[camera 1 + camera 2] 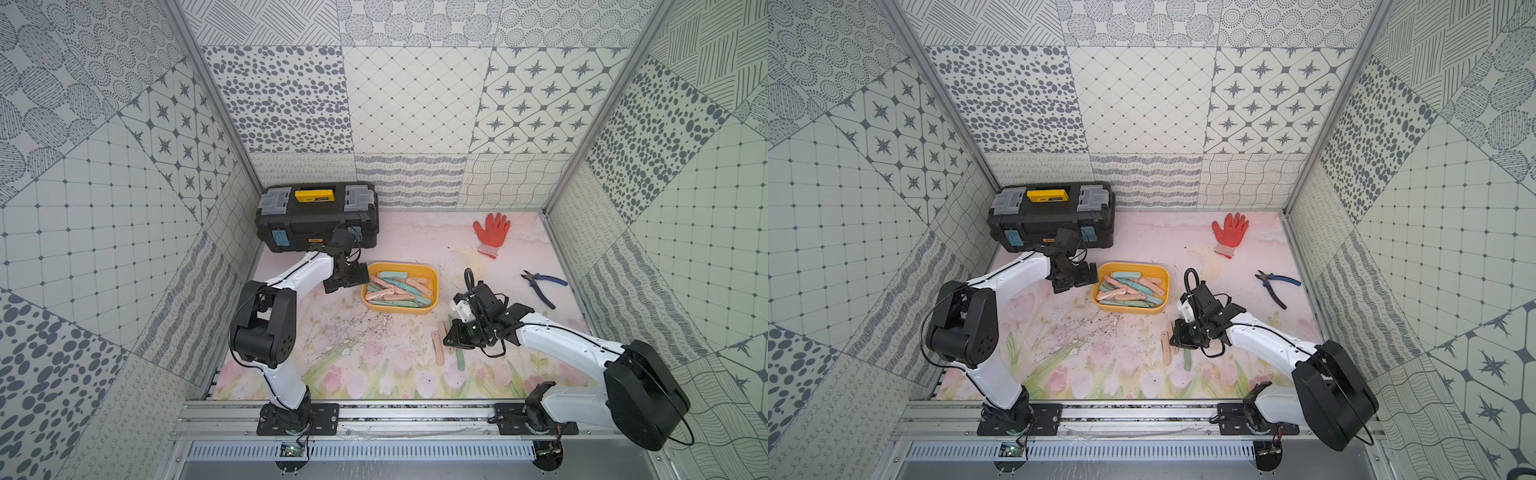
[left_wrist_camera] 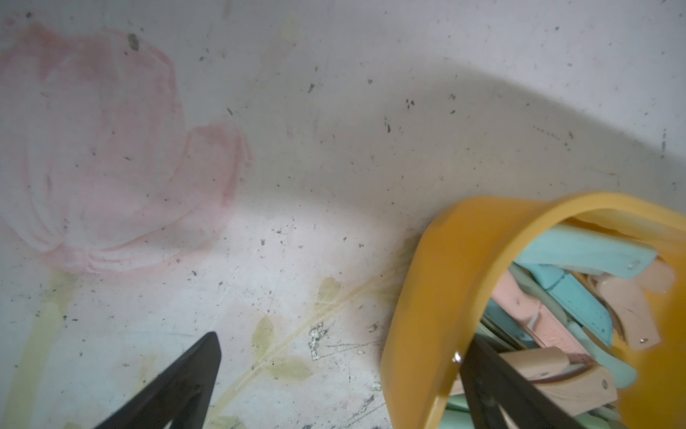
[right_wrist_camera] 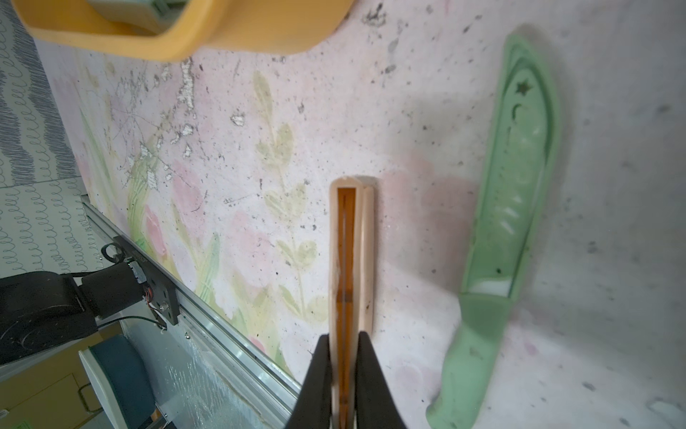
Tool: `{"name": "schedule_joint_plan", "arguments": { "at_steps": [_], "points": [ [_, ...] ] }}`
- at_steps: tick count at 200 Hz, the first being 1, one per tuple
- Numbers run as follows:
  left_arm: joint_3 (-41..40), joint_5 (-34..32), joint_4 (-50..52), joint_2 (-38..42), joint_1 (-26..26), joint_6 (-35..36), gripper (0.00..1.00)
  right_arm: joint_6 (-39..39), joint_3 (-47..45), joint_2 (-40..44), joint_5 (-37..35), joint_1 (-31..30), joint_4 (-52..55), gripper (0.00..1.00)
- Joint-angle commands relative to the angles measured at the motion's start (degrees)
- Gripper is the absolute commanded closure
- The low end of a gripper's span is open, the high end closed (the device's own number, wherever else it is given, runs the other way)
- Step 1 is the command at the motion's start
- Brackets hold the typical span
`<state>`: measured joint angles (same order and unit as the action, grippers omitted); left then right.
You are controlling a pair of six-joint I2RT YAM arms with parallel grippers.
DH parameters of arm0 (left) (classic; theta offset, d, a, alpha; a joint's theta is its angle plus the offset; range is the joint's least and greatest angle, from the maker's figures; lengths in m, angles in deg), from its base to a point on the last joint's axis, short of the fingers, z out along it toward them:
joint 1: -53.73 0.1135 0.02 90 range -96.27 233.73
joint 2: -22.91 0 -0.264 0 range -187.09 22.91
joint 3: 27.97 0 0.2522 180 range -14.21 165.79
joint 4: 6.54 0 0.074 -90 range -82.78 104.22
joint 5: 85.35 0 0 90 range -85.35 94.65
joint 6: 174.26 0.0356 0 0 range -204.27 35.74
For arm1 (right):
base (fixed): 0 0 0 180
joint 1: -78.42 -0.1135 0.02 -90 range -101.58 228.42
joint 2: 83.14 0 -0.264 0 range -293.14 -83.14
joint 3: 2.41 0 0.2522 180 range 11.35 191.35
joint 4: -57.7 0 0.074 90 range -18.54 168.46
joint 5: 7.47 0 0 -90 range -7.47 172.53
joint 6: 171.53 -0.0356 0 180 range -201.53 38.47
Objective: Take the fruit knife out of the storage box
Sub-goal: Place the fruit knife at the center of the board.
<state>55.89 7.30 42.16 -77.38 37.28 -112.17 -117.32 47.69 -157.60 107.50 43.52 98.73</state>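
A: Right pincer [image 3: 343, 340]?
B: Pinching a peach fruit knife [image 3: 350, 241] down at the tabletop [image 3: 260, 148], outside the storage box [image 3: 167, 48].
A: Left pincer [image 2: 336, 345]?
B: Spread, straddling that box's rim.

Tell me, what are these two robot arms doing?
They are taking fruit knives out of the yellow storage box. The right claw is shut on a beige folded knife, low at the mat beside a green knife already lying there. The left claw hangs open astride the box's wall, one finger inside, with many knives left in it.
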Motion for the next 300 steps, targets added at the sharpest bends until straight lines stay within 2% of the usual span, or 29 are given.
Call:
{"name": "schedule_joint_plan", "arguments": {
  "at_steps": [1, 76, 101, 134, 160, 200, 249, 276, 300],
  "points": [
    [-0.15, -0.55, 0.93, 0.17, -0.08, -0.13, 0.02, -2.98, -1.69, -1.71, -0.29, 0.18, -3.62, 0.89],
    [0.21, -0.63, 1.23, 0.47, -0.08, -0.03, 0.02, -3.24, -2.58, -6.09, -0.93, 0.20, -4.53, 0.83],
    [0.21, -0.81, 1.30, 0.54, -0.06, -0.05, 0.02, -3.26, -2.44, -6.50, -1.11, 0.23, -4.20, 0.78],
    [0.29, -0.75, 1.27, 0.54, -0.05, -0.05, 0.02, -3.05, -1.82, -6.49, -1.67, 0.26, -3.24, 0.77],
    [0.21, -0.75, 1.22, 0.59, -0.08, 0.02, 0.02, -2.48, -0.95, -5.23, -3.06, 0.22, -1.07, 0.71],
    [0.27, -0.68, 1.09, 0.56, -0.03, -0.05, 0.02, -0.45, 1.83, -2.51, -6.75, 0.25, 5.02, 0.63],
    [0.27, -0.63, 1.10, 0.36, -0.07, -0.05, 0.02, 1.17, 4.67, 1.01, -6.81, 0.34, 6.41, 0.61],
    [0.29, -0.65, 1.25, 0.45, -0.08, -0.05, 0.02, 4.76, 8.49, 2.91, -6.59, 0.36, 6.33, 0.58],
    [0.37, -0.72, 1.37, 0.62, -0.08, 0.04, 0.02, 9.78, 14.62, 0.95, -7.46, 0.66, 8.22, 0.57]
  ]
}}
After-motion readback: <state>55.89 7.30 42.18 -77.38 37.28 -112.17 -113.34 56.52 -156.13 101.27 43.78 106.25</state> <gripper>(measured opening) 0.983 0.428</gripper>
